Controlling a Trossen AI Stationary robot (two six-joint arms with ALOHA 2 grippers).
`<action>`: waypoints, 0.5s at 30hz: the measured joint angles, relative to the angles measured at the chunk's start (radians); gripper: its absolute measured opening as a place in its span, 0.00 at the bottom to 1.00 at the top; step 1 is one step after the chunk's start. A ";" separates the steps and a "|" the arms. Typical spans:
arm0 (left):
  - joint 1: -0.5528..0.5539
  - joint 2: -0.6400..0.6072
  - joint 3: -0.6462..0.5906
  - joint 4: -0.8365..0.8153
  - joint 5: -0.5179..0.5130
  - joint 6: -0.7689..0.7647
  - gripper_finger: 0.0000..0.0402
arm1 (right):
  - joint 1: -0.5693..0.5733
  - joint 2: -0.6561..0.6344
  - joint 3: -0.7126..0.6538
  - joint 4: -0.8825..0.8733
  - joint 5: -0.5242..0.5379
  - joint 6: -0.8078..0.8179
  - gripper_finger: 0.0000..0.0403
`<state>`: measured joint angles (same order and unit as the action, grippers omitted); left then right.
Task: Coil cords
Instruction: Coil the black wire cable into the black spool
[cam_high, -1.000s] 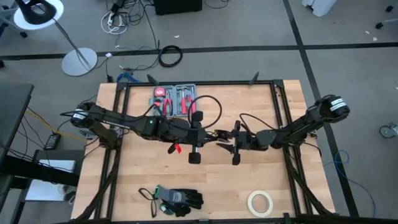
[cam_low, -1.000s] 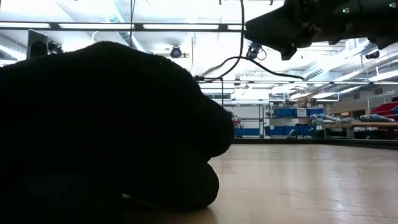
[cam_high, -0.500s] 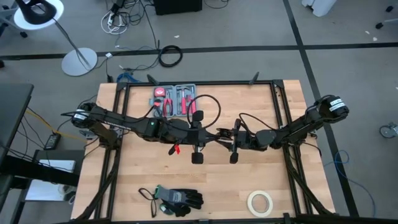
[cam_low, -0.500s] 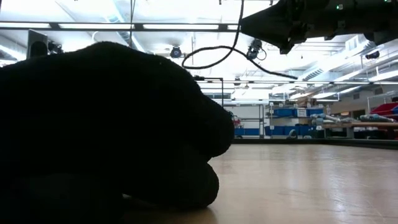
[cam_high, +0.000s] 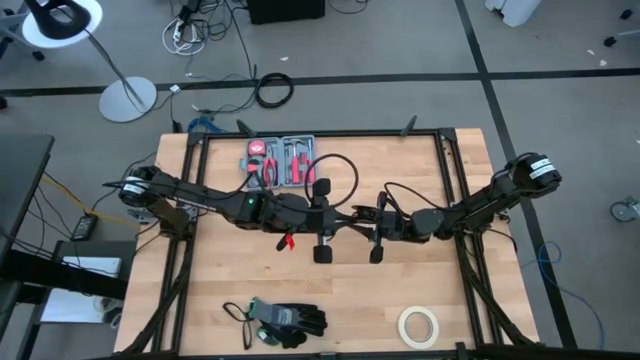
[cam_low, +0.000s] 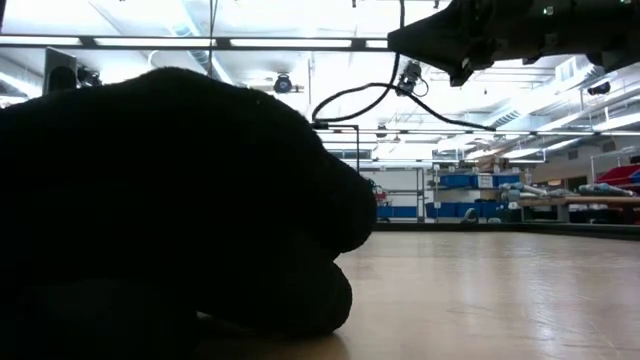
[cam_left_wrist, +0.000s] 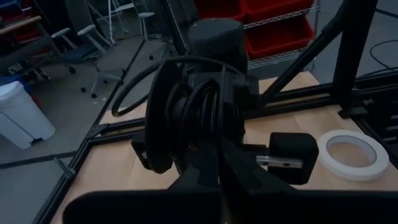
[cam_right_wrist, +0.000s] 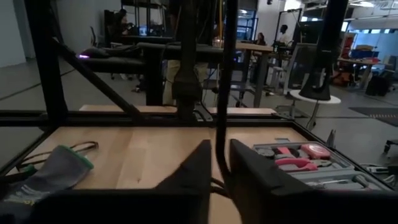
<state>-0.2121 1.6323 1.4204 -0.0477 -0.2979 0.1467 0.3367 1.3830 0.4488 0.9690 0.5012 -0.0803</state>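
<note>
The thin black cord (cam_high: 346, 166) is held in the air over the table's middle, between my two grippers, which meet tip to tip. One loose loop stands out toward the far edge and a second loop (cam_high: 398, 190) arcs over my right arm. My left gripper (cam_high: 338, 222) comes level from the table's left and is shut on the cord. My right gripper (cam_high: 362, 222) comes level from the right and is closing on the cord. In the left wrist view several turns of cord (cam_left_wrist: 198, 112) lie bunched right in front of my left fingers. In the low view the cord (cam_low: 350, 95) hangs in an arc under the grippers. My left gripper pinches a strand of the cord (cam_left_wrist: 221, 184) between its two fingers, coming level from the table's left. The cord is lifted clear of the table and its loops are slack. My right gripper is closing on a strand of the cord (cam_right_wrist: 222, 140) between its two fingers, level from the table's right. The strand crosses the fingers and runs on in a curve beyond them. The cord is clear of the table.
An open tool case (cam_high: 283, 160) with red-handled pliers lies at the far edge. Black gloves (cam_high: 285, 320) lie near the front edge and fill the low view's left (cam_low: 170, 200). A white tape roll (cam_high: 419, 325) lies front right. A thick cable ring (cam_high: 273, 90) lies on the floor.
My left gripper has gone a little toward the table's right and the two grippers have closed up on each other. The slack cord loop below them has shifted a little. My left gripper stays shut on the cord and my right gripper is closing on it.
</note>
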 joint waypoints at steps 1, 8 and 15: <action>0.000 0.001 0.000 -0.001 0.000 0.000 0.00 | 0.001 0.000 0.000 -0.004 0.003 -0.002 0.06; -0.006 0.001 0.000 -0.053 -0.001 -0.019 0.00 | 0.003 -0.015 0.000 -0.096 0.007 0.031 0.02; -0.026 0.001 0.000 -0.198 -0.004 -0.056 0.00 | 0.016 -0.092 0.000 -0.276 -0.002 0.069 0.01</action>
<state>-0.2379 1.6337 1.4204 -0.2460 -0.3019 0.0910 0.3527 1.2914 0.4488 0.6929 0.4994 -0.0115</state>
